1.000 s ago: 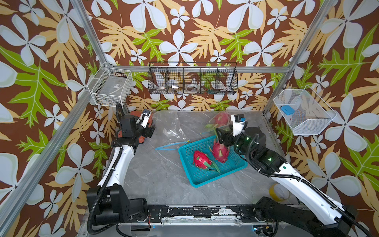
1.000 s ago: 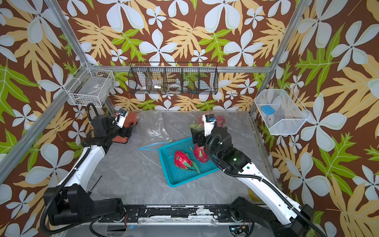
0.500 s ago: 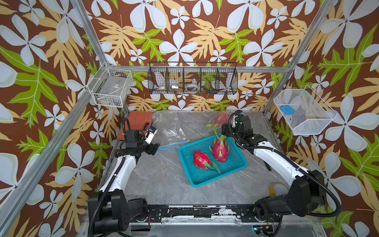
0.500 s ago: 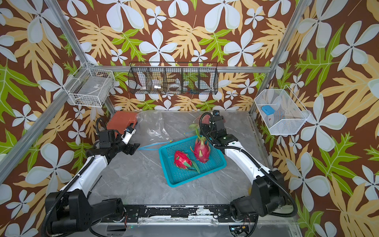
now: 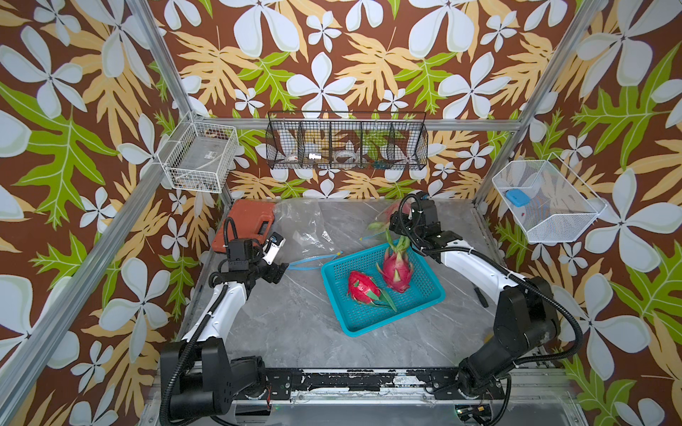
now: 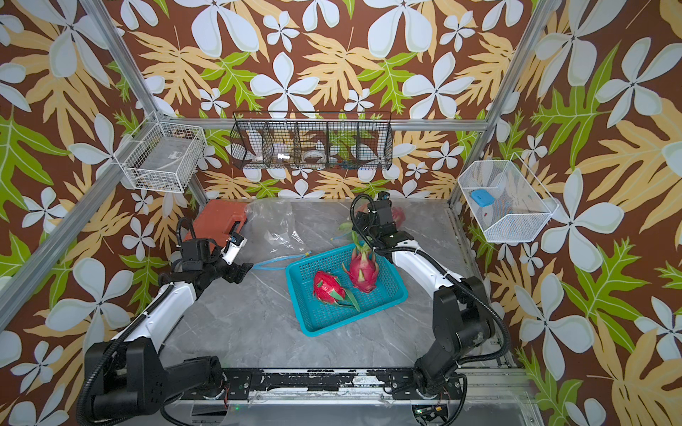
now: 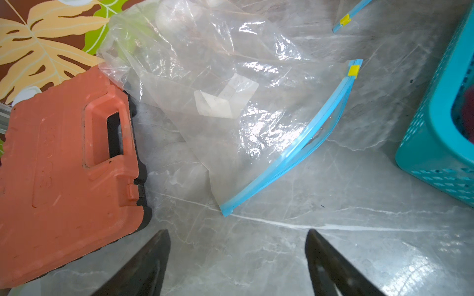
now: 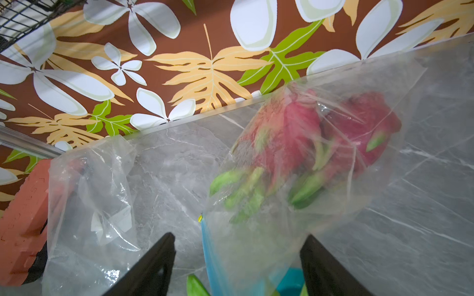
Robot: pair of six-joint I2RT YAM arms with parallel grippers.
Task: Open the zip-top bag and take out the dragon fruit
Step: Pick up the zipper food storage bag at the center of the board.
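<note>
Two magenta dragon fruit (image 5: 396,267) (image 5: 361,287) lie in the teal basket (image 5: 383,324), seen in both top views (image 6: 363,267). Two more dragon fruit (image 8: 289,133) (image 8: 359,123) sit inside a clear zip-top bag (image 8: 333,179) at the back right (image 5: 396,210). My right gripper (image 8: 238,235) is open, and that bag's blue zip edge lies between its jaws. An empty zip-top bag (image 7: 230,102) lies at the back centre. My left gripper (image 7: 237,232) hangs open over bare table just short of the empty bag's zip corner (image 5: 276,265).
An orange tool case (image 5: 247,225) (image 7: 59,166) lies at the back left, touching the empty bag. Wire baskets hang on the walls: white (image 5: 199,156), black (image 5: 347,142) and white (image 5: 546,199). A small black object (image 5: 481,297) lies right of the basket.
My right gripper left the basket, where a dragon fruit now rests, and reached back to the bagged fruit. My left gripper came forward from the orange case towards the empty bag's zip.
</note>
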